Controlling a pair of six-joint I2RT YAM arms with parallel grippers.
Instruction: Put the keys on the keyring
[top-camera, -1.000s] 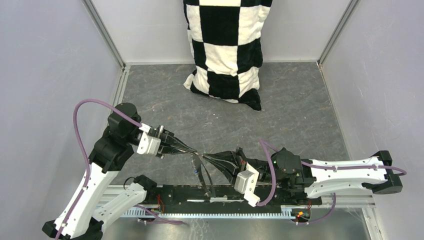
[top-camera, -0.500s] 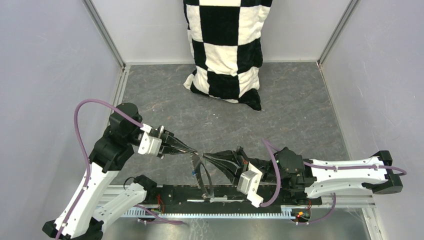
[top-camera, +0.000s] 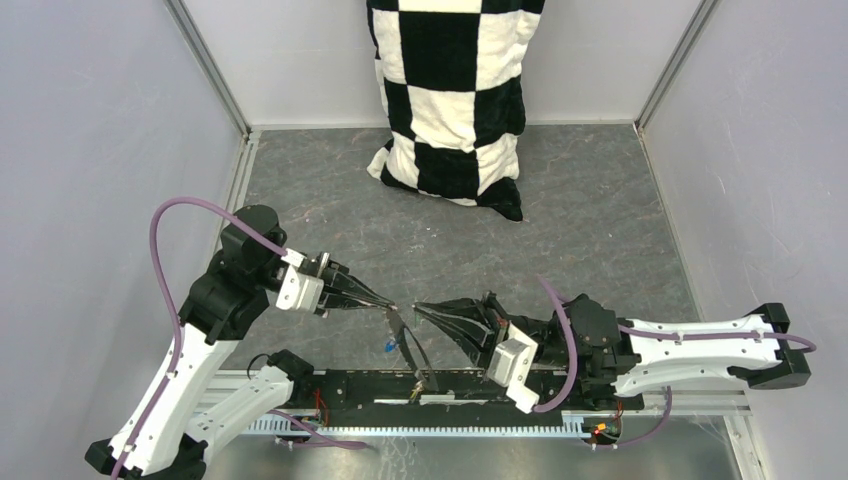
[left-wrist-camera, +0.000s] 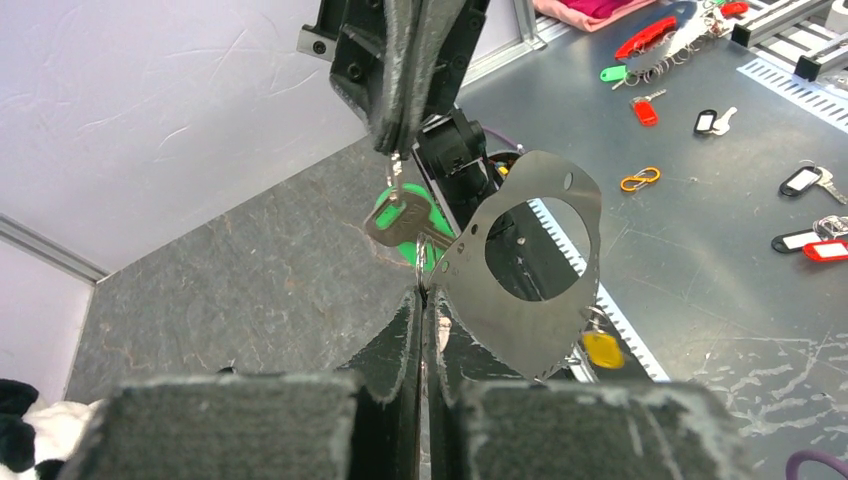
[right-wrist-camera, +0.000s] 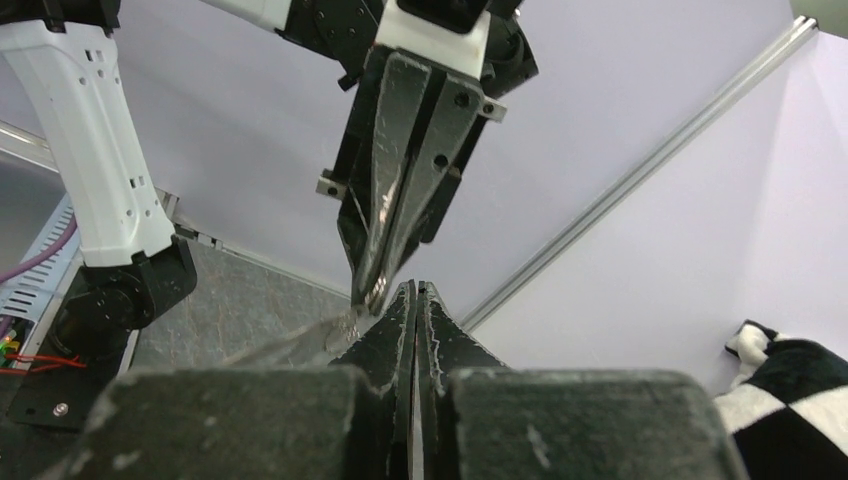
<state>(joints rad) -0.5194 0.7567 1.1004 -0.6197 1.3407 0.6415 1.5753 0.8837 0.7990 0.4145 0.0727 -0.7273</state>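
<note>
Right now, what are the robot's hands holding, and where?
The left gripper pinches the keyring at its edge. The right gripper pinches a thin metal piece just above the green key.

The right gripper (right-wrist-camera: 415, 292), fingers pressed together, points up toward the left gripper (right-wrist-camera: 372, 290), also closed, their tips almost meeting. A blurred grey strap (right-wrist-camera: 300, 340) trails down-left from the tips. Checkered cloth (right-wrist-camera: 790, 395) lies far right.

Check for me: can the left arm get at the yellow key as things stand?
Probably not. The left gripper is shut on the edge of the keyring, and the yellow key hangs from that keyring's far rim, well clear of the grip. Reaching it would mean letting go of the keyring first.
</note>
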